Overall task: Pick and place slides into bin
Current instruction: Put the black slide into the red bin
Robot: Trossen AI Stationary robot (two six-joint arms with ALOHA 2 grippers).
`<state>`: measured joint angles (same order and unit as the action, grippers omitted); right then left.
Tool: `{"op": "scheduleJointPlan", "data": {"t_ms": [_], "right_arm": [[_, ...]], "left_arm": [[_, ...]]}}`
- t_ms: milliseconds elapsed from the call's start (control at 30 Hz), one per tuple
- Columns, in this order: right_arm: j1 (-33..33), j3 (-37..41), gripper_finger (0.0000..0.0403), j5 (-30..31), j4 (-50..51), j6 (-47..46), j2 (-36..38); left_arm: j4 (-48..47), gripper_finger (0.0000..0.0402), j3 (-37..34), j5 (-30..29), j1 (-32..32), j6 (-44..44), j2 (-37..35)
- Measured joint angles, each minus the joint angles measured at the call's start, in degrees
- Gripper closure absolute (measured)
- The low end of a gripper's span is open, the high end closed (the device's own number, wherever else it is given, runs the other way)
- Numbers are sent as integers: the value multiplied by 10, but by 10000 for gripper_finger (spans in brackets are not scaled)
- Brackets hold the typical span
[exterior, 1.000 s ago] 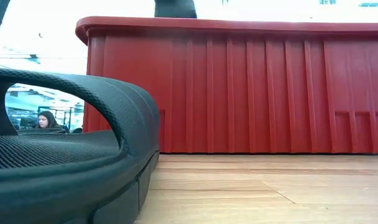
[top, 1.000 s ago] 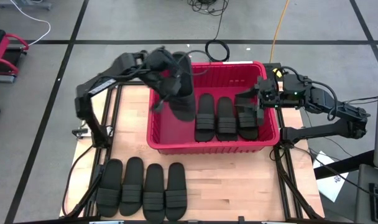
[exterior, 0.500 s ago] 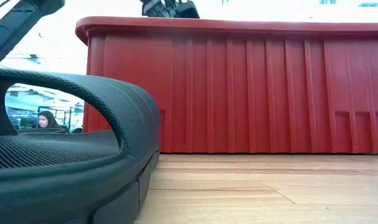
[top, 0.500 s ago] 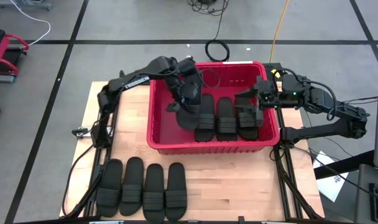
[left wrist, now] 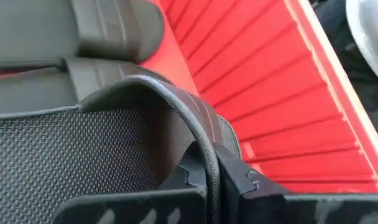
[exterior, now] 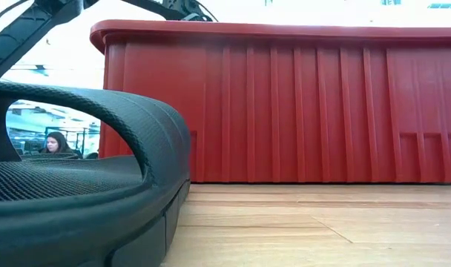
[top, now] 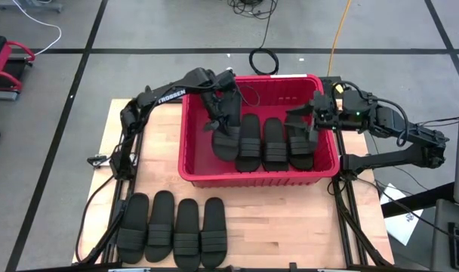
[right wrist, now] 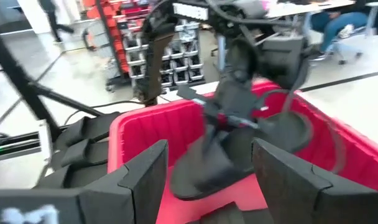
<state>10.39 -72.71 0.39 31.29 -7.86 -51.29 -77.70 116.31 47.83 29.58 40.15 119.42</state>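
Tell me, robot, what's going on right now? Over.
Left pincer shut on black rubber slide sandal, low in red plastic bin. Right pincer open over bin. Nothing blocking.

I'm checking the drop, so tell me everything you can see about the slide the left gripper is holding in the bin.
The slide is a black sandal of matte rubber with an oval sole, a fine dotted footbed and a wide strap arching over it. The left gripper is shut on that strap, the fingers pinching its edge. It sits low inside the red bin, leftmost beside three slides already lying in a row. Whether its sole fully rests on the bin floor cannot be told.
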Motion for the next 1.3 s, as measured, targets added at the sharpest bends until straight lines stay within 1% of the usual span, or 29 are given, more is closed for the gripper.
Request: {"op": "scheduleJointPlan", "data": {"t_ms": [133,200,467,567,767,867,967,1100,1200,1300], "right_arm": [[0,0,181,14,0,0,0],[0,0,181,20,0,0,0],[0,0,181,44,-5,0,0],[0,0,181,45,-6,0,0],[0,0,181,45,-13,-1,0],[0,0,181,46,-14,-5,0],[0,0,181,58,-16,-5,0],[0,0,181,59,-30,-5,0],[0,0,181,61,-37,-5,0],[0,0,181,85,-37,-5,0]], "left_arm": [[-21,401,-29,5,-1,39,0],[-10,401,-48,7,0,43,0],[87,401,-107,19,7,5,0],[84,401,-128,32,11,2,0],[91,401,-163,32,12,13,-1],[125,401,-178,34,12,7,-2],[153,401,-194,33,13,-17,-1],[160,401,-205,29,13,-13,-2],[179,401,-218,13,14,-14,-1],[222,401,-245,1,16,-35,-2]]}}
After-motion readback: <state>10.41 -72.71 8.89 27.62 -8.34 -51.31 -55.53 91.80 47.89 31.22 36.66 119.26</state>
